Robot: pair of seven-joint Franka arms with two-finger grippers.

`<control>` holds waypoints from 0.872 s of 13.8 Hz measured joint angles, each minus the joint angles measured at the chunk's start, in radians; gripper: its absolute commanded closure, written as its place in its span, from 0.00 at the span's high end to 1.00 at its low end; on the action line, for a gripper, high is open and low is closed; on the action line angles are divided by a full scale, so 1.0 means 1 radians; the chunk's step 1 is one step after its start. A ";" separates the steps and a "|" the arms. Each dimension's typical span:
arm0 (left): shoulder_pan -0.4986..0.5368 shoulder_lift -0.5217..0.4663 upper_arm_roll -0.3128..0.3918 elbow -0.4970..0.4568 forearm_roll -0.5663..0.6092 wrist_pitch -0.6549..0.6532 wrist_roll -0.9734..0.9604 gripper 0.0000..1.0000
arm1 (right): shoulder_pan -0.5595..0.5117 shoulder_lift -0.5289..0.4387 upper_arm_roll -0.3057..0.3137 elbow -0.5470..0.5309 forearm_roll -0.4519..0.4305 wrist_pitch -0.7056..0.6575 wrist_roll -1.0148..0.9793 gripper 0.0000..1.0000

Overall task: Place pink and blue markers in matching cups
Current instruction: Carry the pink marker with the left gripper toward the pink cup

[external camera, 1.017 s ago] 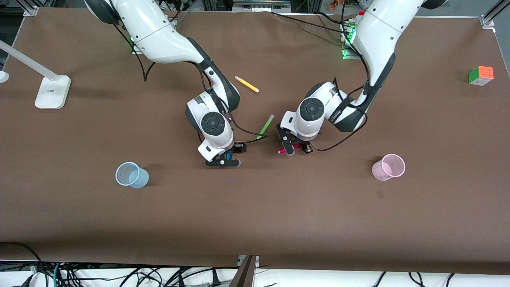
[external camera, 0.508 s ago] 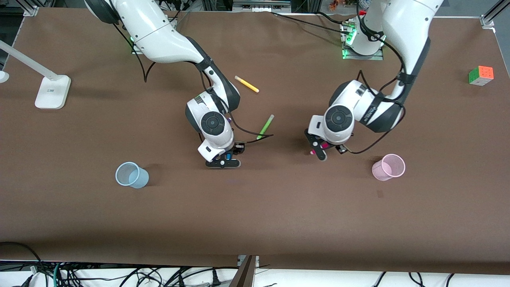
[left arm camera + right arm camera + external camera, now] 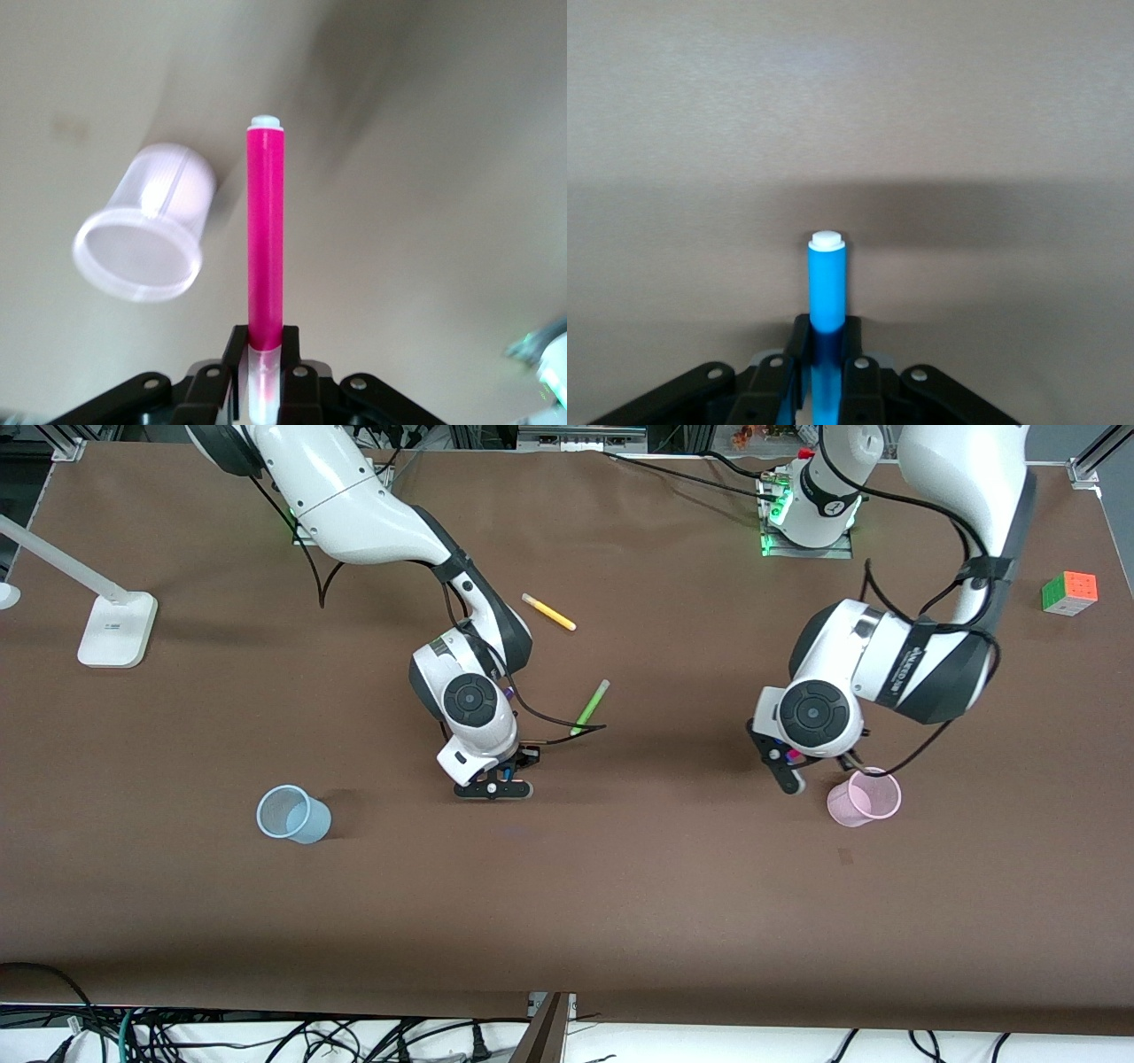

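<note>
Both jaws were clamped: left gripper (image 3: 264, 367) held the pink marker (image 3: 265, 239) beside the pink cup (image 3: 865, 797), right gripper (image 3: 826, 372) the blue marker (image 3: 827, 283). An off-centre release could tip the cup.

The pink marker (image 3: 265, 257), magenta with a pale tip, is clamped at one end in the left pincer (image 3: 791, 766), just beside the pink cup (image 3: 865, 796). The blue marker (image 3: 827, 288), pale-tipped, is clamped in the right pincer (image 3: 498, 779). The blue cup (image 3: 292, 814) stands upright on the table (image 3: 567, 886), well apart toward the right arm's end.
</note>
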 measured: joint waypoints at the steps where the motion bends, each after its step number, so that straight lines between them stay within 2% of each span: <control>1: 0.000 0.000 -0.001 0.011 0.062 -0.030 0.003 0.00 | -0.012 -0.007 -0.001 0.005 0.001 -0.036 0.000 0.00; 5: -0.005 0.028 -0.003 0.010 0.313 -0.048 0.006 0.00 | -0.088 -0.061 -0.005 0.094 0.121 -0.267 -0.088 0.00; 8: -0.005 0.075 -0.003 0.010 0.494 -0.047 0.016 0.00 | -0.183 -0.103 -0.007 0.200 0.166 -0.483 -0.130 0.00; 12: -0.005 0.159 -0.001 0.009 0.558 -0.047 0.024 0.00 | -0.322 -0.116 -0.007 0.298 0.269 -0.661 -0.202 0.00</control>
